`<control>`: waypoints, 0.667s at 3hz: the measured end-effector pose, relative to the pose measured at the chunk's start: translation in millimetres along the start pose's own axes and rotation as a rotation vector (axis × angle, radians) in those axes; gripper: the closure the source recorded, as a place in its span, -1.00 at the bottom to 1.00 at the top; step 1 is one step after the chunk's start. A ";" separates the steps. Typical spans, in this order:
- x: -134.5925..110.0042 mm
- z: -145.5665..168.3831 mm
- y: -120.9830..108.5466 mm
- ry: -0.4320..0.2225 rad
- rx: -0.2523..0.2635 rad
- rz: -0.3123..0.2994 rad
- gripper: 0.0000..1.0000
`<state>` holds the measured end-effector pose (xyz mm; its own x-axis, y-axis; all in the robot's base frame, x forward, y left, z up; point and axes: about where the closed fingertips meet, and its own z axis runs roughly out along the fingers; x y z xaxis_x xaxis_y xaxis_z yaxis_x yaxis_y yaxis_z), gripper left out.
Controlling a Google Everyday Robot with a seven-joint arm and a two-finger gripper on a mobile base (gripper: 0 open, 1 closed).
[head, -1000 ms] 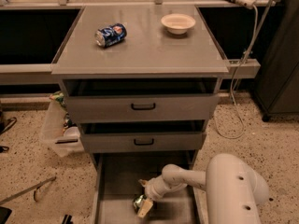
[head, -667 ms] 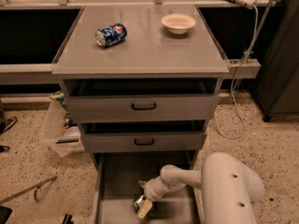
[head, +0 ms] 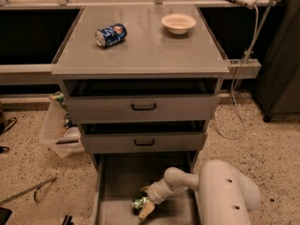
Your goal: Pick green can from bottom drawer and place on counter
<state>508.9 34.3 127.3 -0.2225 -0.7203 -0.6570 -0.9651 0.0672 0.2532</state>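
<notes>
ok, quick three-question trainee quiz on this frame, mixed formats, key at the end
1. True or false: the green can lies on the counter.
2. What shares the counter with the blue can? A) a bowl B) a mug C) a sponge
3. Which drawer is the gripper in?
Key: 1 false, it is down beside the gripper; 2 A; 3 the bottom drawer.

One high view, tilted down at cabinet (head: 178, 108) front; gripper (head: 145, 206) low in frame, in bottom drawer (head: 123, 176).
</notes>
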 end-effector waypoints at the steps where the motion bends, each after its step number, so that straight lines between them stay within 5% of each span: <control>1: 0.0 -0.2 -0.9 -0.001 0.000 0.000 -0.16; 2: 0.0 -0.2 -0.9 -0.001 0.000 0.000 0.31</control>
<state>509.9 34.1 127.2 -0.2230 -0.7199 -0.6572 -0.9649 0.0672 0.2538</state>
